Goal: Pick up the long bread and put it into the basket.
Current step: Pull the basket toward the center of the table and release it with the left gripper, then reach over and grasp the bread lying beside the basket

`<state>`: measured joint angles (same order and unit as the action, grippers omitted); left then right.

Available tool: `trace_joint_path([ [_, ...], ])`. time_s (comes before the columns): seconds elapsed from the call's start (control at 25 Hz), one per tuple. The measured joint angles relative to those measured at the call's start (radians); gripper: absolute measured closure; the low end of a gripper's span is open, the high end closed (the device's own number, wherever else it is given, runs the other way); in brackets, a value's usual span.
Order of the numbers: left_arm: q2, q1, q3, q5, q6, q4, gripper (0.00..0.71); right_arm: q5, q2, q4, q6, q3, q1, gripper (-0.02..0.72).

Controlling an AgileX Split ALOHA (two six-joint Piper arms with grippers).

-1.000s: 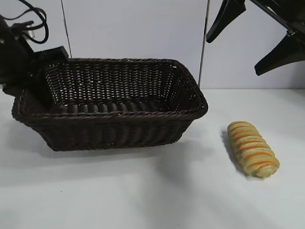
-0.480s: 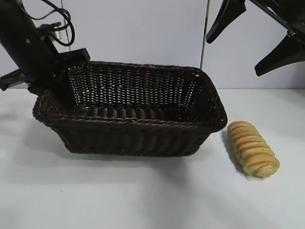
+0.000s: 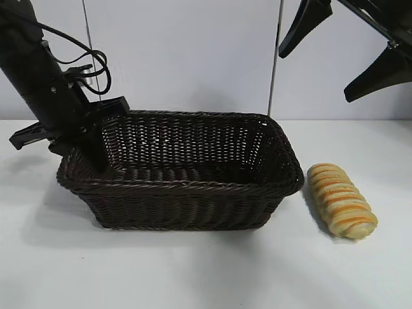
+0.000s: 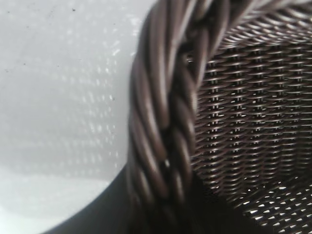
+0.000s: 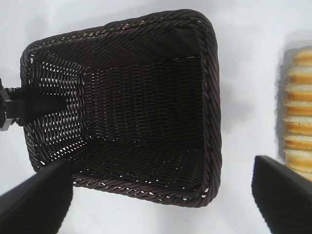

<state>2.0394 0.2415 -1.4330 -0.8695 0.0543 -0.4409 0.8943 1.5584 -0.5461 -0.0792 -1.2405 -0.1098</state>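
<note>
One long bread (image 3: 341, 200) lies on the white worktop (image 3: 193, 270), just beside the basket (image 3: 187, 187) at about its 3 o'clock, a narrow strip of bare surface between them. It rests flat, its long axis running from 11 to 5 o'clock in the exterior view, spiral ridges facing up, and nothing touches it. In the right wrist view the same loaf (image 5: 297, 112) shows only as a striped edge past the basket's rim (image 5: 214, 122).

The basket sits near the middle of the worktop with its long side toward the camera, and its woven floor holds nothing. At its 9 o'clock end the left hand (image 3: 96, 138) reaches over the braided rim; the left wrist view shows that braid (image 4: 165, 122) filling the picture from very close, with one dark finger running down inside the wall in the right wrist view. It appears clenched on the basket's end wall.

The right hand (image 5: 161, 195) hangs high above, at about 1 o'clock from the basket, fingers spread wide and released, with nothing between them; its dark fingertips (image 5: 282, 195) frame the basket and the edge of the bread below.

By my reading the task proper has not begun: the bread is untouched and outside. What is left is the whole pick, lift, carry toward 9 o'clock and drop into the basket.
</note>
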Motion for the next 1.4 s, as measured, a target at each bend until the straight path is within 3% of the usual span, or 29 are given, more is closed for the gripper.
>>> trace_joint_path([
  [0.2, -0.080, -0.022, -0.090, -0.101, -0.020, 0.076, 0.020, -0.001, 0.000, 0.001, 0.000, 0.000, 0.000, 0.009],
  [0.4, -0.132, -0.024, -0.251, -0.210, -0.082, 0.292, 0.017, -0.001, 0.000, 0.001, 0.000, 0.000, 0.000, 0.009],
  [0.52, -0.134, -0.053, -0.345, -0.273, -0.092, 0.376, 0.017, -0.001, 0.000, 0.001, 0.000, 0.000, 0.000, 0.009],
  [0.68, -0.137, -0.168, -0.394, -0.333, -0.075, 0.398, 0.017, -0.003, 0.000, 0.001, 0.000, 0.000, 0.000, 0.009],
  [0.88, -0.177, -0.365, -0.396, -0.361, -0.054, 0.498, 0.016, -0.003, 0.000, 0.000, 0.000, 0.000, 0.000, 0.009],
  [1.04, -0.240, -0.501, -0.396, -0.366, -0.017, 0.471, 0.016, -0.003, 0.000, 0.000, 0.000, 0.000, 0.000, 0.009],
  [1.16, -0.304, -0.549, -0.396, -0.373, 0.039, 0.387, 0.016, -0.003, 0.000, 0.000, 0.000, 0.000, 0.000, 0.009],
  [1.4, -0.549, -0.553, -0.396, -0.384, 0.102, 0.260, 0.016, -0.003, 0.000, 0.000, 0.000, 0.000, 0.000, 0.009],
])
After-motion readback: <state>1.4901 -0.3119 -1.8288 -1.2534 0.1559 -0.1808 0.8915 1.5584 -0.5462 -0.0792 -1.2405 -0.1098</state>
